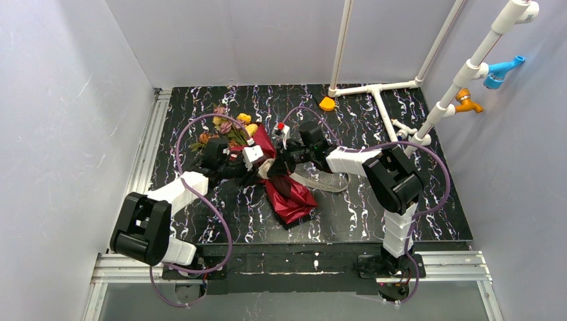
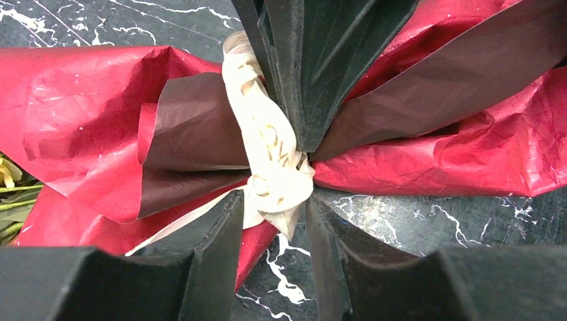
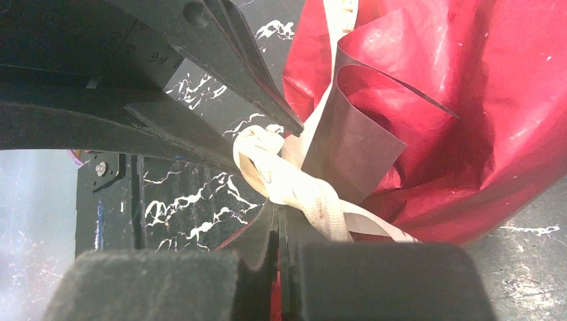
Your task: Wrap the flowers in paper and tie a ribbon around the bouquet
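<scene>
My right pincer [image 3: 277,224] is clenched against the ribbon [image 2: 267,147] round the paper [image 2: 87,114]; my left pincer [image 2: 276,200] seemingly pinches it from the opposite side.

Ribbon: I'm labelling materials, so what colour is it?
The ribbon is cream-beige with faint gold markings, best seen in the left wrist view.

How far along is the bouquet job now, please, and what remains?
Done: the red paper is wrapped around the flowers, blooms sticking out, and the ribbon circles the pinched waist. In hand: the right hand, shut, has its tips at the ribbon bunch; the left hand straddles it, grip unclear. Left: a finished knot is not visible, and a long tail lies loose on the table.
</scene>
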### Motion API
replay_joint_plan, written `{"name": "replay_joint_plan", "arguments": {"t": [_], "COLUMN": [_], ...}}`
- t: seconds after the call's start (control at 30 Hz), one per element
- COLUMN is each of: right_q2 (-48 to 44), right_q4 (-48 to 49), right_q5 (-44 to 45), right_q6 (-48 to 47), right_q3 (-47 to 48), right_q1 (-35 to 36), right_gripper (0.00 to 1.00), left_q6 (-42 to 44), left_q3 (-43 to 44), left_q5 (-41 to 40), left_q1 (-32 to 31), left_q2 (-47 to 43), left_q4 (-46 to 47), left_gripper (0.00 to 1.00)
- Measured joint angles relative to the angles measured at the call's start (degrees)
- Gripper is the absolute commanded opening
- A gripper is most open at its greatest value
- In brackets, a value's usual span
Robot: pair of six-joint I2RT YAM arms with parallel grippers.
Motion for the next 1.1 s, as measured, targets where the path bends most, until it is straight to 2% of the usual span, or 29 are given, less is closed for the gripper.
{"name": "replay_joint_plan", "arguments": {"t": [0.13, 0.27, 0.57, 0.73, 0.9, 1.1], "right_q2": [0.0, 0.0, 0.1, 0.1, 0.1, 0.1], "right_q4": [-0.3, -0.3, -1.1, -1.2, -1.1, -2.4], "right_q5": [0.0, 0.0, 0.0, 0.2, 0.4, 1.3], "right_q6": [0.0, -0.2, -0.2, -0.2, -0.2, -0.3], "right_q3": [0.0, 0.0, 0.0, 0.0, 0.0, 0.0], "right_q1": [0.0, 0.0, 0.1, 0.1, 0.9, 0.9], "right_gripper": [0.01, 0.01, 0.01, 0.01, 0.01, 0.01], "left_q6": [-0.6, -1.2, -1.1, 0.2, 0.9, -0.2], "left_q3": [0.7, 1.7, 2.4, 4.8, 5.2, 5.2], "left_q5": [-0.6, -1.4, -2.0, -4.1, -5.9, -7.7], "left_q1": [0.0, 0.0, 0.0, 0.0, -0.5, -0.6], "left_q2": [0.9, 2.4, 2.8, 2.5, -2.1, -3.7], "left_q4": [0.0, 0.0, -0.8, -7.8, -13.5, -15.2], "left_gripper": [0.12, 0.01, 0.0, 0.0, 0.0, 0.0]}}
